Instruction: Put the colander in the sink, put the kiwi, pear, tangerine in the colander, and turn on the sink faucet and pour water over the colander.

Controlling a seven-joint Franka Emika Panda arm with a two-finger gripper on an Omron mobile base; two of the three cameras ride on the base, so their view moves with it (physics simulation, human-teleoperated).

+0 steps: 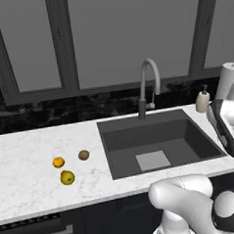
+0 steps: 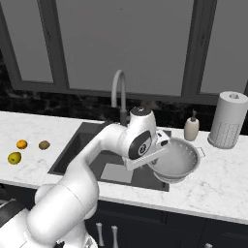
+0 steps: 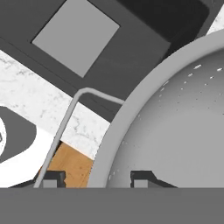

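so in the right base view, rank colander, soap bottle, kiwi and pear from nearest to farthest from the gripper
1. colander, its rim in the gripper
2. soap bottle, just behind the colander
3. kiwi, far left on the counter
4. pear, farthest left

1. colander (image 3: 175,122) runs off the hand view's edge at 3 o'clock
2. robot arm covers the colander's far-left rim and the sink's (image 2: 87,138) middle in the right base view
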